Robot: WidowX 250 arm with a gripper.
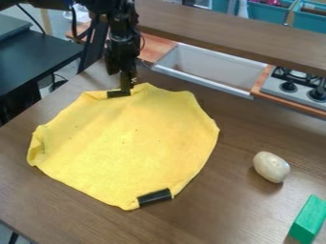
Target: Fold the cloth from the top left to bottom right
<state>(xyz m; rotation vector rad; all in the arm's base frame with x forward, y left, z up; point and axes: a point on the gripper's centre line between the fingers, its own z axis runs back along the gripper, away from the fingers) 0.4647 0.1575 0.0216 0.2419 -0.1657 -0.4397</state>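
Green block (309, 219) lay lower right | cloth (130, 143) seemed soft; upper-left black strip (117, 94) suited pinching | gripper (127, 87): grasp could not be told

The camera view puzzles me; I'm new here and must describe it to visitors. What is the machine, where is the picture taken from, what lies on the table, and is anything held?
The machine is a black robot arm, entering at the upper left, with a gripper at its lower end. The one picture comes from a fixed camera looking down at a slant on the wooden table.

A yellow cloth lies mostly spread out, with black patches at its upper and lower edges. To its right are a pale, rounded object and a green block. Behind is a toy stove.

The gripper is right at the cloth's upper edge, but I cannot tell whether it grips it.
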